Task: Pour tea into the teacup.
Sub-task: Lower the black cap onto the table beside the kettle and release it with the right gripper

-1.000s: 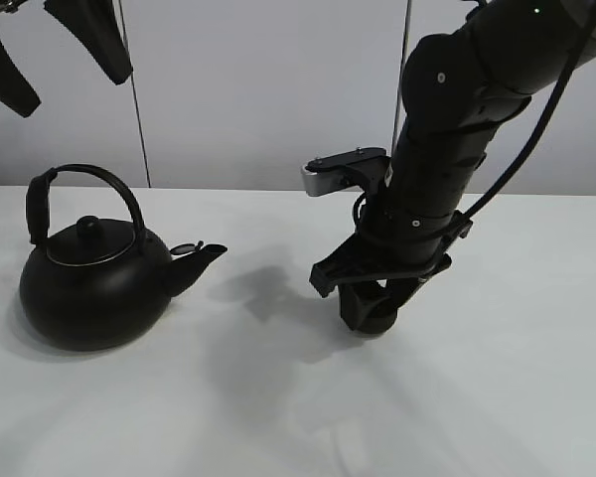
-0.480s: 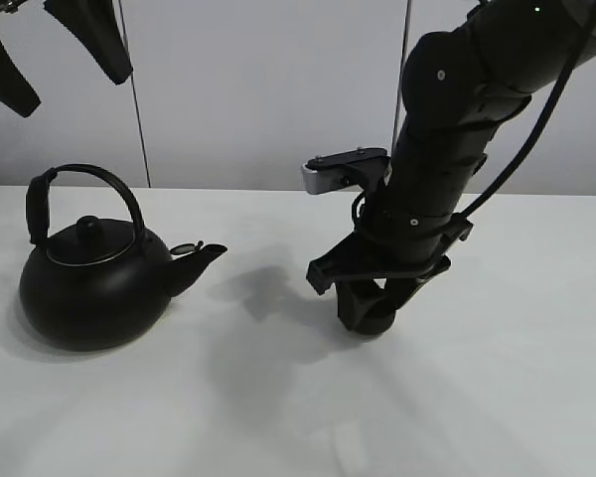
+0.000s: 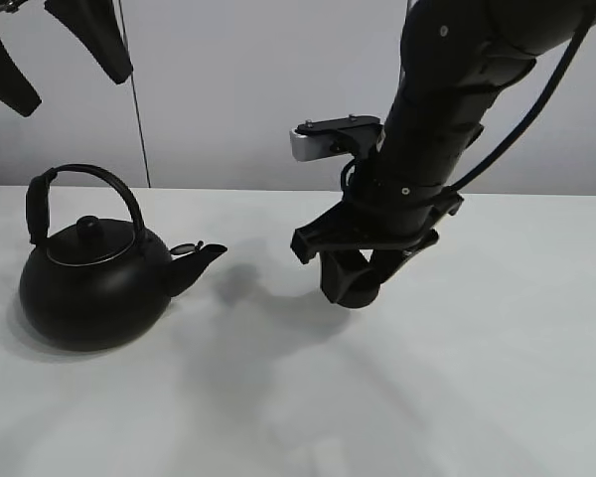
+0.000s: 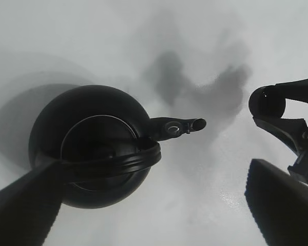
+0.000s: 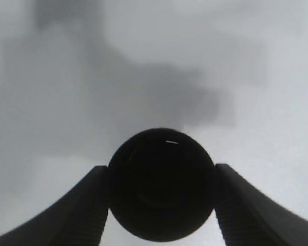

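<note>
The black kettle [image 3: 94, 288] with an arched handle stands on the white table [image 3: 497, 397] at the left, spout pointing right. My right gripper [image 3: 353, 276] is shut on the small black teacup [image 3: 350, 286] and holds it a little above the table, right of the spout. In the right wrist view the teacup [image 5: 161, 205] sits between both fingers [image 5: 87, 200]. My left gripper [image 3: 74, 89] is open and empty high above the kettle. The left wrist view shows the kettle [image 4: 92, 148] from above, with the teacup [image 4: 267, 101] at the right edge.
A grey panelled wall [image 3: 268, 89] stands behind the table. The right arm's shadow [image 3: 268, 298] falls on the table between kettle and cup.
My right arm has lifted the teacup off the table and carried it left, closer to the kettle's spout. The left gripper and the kettle have not moved.
</note>
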`<state>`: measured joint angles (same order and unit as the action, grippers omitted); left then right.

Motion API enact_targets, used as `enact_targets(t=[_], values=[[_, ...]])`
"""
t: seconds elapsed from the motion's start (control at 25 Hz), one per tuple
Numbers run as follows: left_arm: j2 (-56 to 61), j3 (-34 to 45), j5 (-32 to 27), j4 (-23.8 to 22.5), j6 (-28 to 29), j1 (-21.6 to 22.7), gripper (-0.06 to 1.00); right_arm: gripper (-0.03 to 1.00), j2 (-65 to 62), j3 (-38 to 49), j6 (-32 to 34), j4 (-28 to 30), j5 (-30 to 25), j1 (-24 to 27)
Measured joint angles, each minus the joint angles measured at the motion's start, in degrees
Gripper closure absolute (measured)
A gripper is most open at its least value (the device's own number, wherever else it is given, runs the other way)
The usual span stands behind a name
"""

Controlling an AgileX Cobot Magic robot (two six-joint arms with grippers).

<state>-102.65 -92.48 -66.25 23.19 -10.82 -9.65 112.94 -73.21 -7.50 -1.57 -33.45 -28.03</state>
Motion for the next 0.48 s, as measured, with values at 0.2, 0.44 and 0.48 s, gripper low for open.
enact_targets(t=[0.2,0.44,0.48], values=[[0.0,0.0,0.5,0.0,0.0,0.0,0.25,0.57,0.7,-4.0,-0.1,0.0,-0.5,-2.5],[0.0,0.0,1.9,0.0,0.0,0.0,0.25,0.57,6.0,-11.1,-0.6,0.0,-4.7,-4.3],[0.0,0.0,1.9,0.0,0.0,0.0,0.25,0.57,6.9,-12.0,-0.9,0.1,-5.2,-4.7]])
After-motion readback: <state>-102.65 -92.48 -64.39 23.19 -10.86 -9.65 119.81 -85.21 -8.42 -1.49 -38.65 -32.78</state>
